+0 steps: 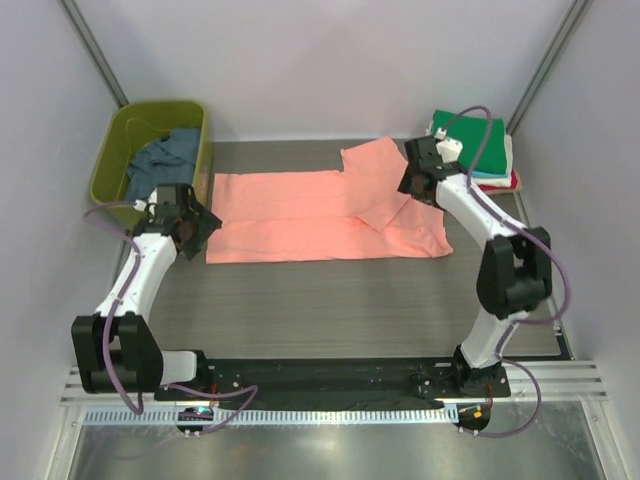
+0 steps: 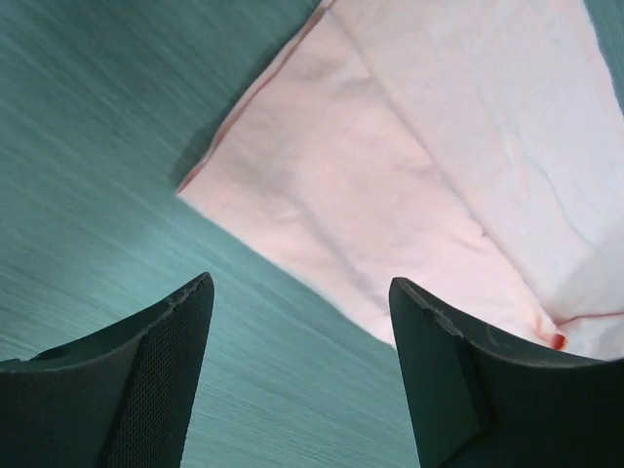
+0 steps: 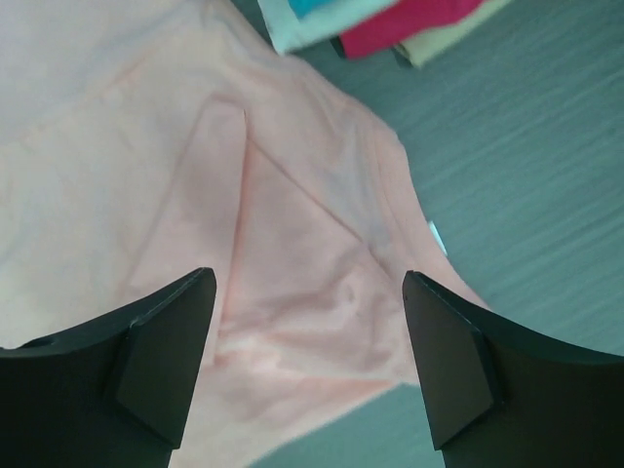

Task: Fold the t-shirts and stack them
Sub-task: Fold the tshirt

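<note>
Left pincer (image 1: 190, 222) and right pincer (image 1: 418, 180), both open-jawed and empty, flank the pink t-shirt (image 1: 300, 220) lying flat on the table (image 1: 330, 300). A good fold likely requires gripping matching edges together, keeping layers smooth.

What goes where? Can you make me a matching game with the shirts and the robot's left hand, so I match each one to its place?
Things:
1. pink t-shirt
2. slate-blue t-shirt
3. folded stack
4. left gripper

Places:
A. bunched inside the olive-green tub
B. at the far right corner of the table
C. open, over the left side of the table
D. spread out in the middle of the table

Right pairs: 1-D, 2-A, 3-B, 4-C.
</note>
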{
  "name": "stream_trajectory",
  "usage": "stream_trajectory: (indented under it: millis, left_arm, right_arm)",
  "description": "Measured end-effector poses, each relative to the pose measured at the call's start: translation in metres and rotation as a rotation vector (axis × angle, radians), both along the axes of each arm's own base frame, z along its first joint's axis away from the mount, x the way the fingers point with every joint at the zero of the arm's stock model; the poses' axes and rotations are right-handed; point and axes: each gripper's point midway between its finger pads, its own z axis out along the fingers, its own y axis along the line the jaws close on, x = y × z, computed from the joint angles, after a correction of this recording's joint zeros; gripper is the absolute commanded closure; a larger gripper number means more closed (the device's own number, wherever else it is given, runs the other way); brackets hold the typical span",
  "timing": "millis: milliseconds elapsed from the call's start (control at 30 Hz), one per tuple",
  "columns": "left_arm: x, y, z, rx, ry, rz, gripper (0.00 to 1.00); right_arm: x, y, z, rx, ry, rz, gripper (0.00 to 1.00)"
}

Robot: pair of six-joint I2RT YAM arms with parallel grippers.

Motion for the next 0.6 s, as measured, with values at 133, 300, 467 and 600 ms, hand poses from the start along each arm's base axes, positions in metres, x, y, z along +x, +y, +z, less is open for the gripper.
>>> stream_trajectory:
  millis: [133, 300, 467, 600]
  left_arm:
    - [-0.032, 0.002, -0.022, 0.014, 0.016, 0.006, 0.28]
    - [-0.063, -0.002, -0.073, -0.004, 0.091, 0.0, 0.28]
    - [-0.071, -0.002, -0.092, -0.009, 0.113, 0.01, 0.28]
    - [-0.055, 0.0, -0.091, -0.007, 0.06, 0.023, 0.27]
  right_arm:
    - [-0.071, -0.005, 0.006, 0.064, -0.022, 0.028, 0.2]
    - [-0.127, -0.018, -0.022, 0.106, -0.002, 0.002, 0.28]
    - [-0.161, -0.031, -0.07, 0.107, 0.119, -0.027, 0.3]
    - [-0.158, -0.039, -0.078, 0.119, 0.115, -0.054, 0.32]
